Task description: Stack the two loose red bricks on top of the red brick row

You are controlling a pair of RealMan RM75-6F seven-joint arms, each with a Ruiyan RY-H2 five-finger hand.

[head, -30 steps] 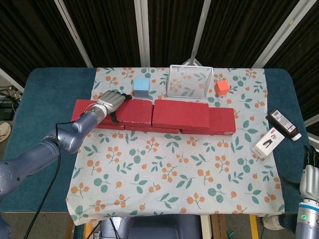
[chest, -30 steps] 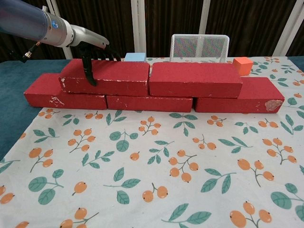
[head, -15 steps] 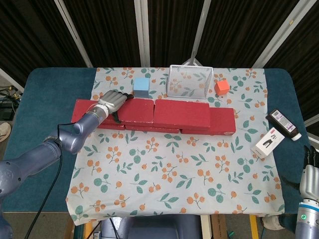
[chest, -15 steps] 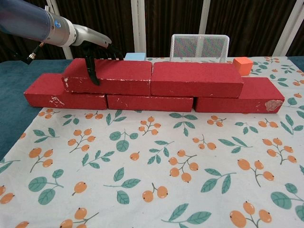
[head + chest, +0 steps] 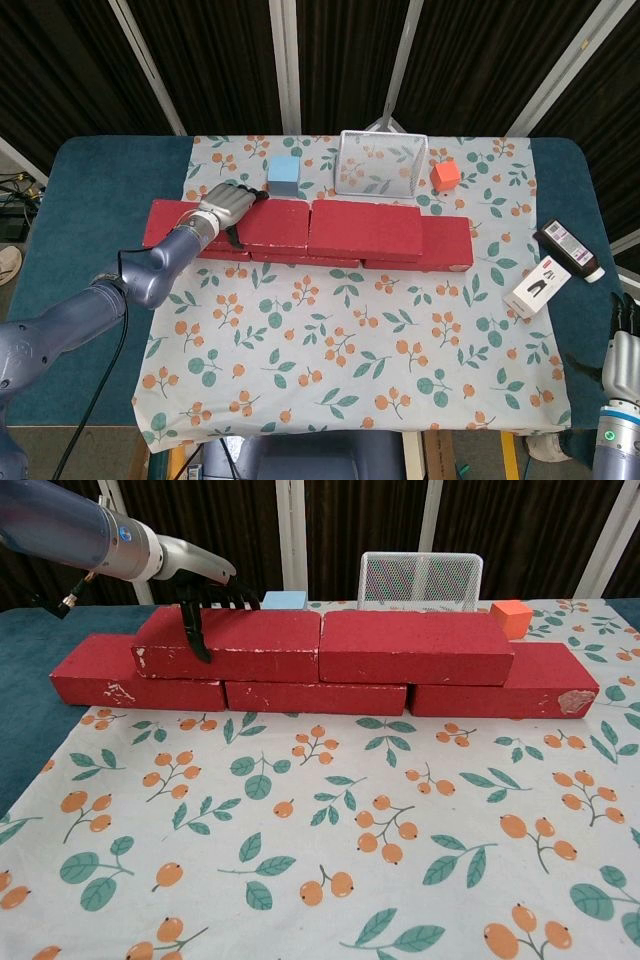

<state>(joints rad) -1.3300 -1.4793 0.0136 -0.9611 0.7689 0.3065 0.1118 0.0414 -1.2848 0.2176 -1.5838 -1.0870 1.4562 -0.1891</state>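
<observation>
The left arm reaches in from the left edge, forearm slanting up toward the bricks. The left hand (image 5: pixel 226 203) lies palm-down over the left end of the left upper brick (image 5: pixel 232 643); in the chest view its fingers (image 5: pixel 215 600) rest spread along the brick's top near the back edge while the thumb hangs down the front face, so the hand grips that brick between them.

Three red bricks form the bottom row (image 5: pixel 318 696), laid end to end with their long axis running left to right across the cloth. Two more sit on top, also lengthwise left to right: the left upper brick and the right upper brick (image 5: pixel 417 646), their ends touching near the row's middle. Each upper brick spans a joint below.

Behind the bricks stand a light blue cube (image 5: pixel 284 173), a wire mesh basket (image 5: pixel 382 163) and an orange cube (image 5: pixel 445 175), all apart from the row. The floral tablecloth (image 5: pixel 350 340) covers the middle of the blue table (image 5: pixel 80 200). At the right edge lie a dark bottle (image 5: pixel 569 250) and a small white box (image 5: pixel 537 286), side by side. The right hand (image 5: pixel 625 340) shows only partly at the lower right corner, well apart from everything; its fingers are straight and open.
</observation>
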